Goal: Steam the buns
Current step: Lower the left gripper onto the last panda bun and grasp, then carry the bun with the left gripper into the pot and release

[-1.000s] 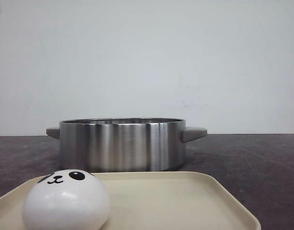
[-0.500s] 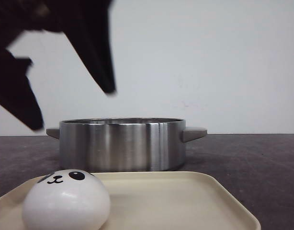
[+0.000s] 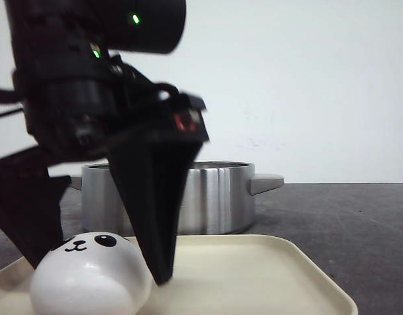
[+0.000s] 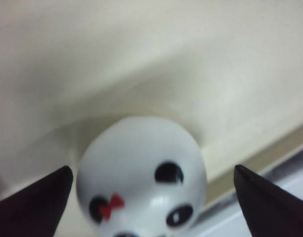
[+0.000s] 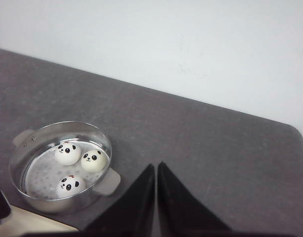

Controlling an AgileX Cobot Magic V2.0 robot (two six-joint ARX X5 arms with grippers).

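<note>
With 3 buns already in the pot (image 5: 60,168), the left gripper (image 3: 96,262) straddles the last bun (image 3: 90,275) (jaws spread) to grasp it.

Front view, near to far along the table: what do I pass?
Bun on the tray, with the left gripper open astride it → steel pot → bare table → wall.
</note>
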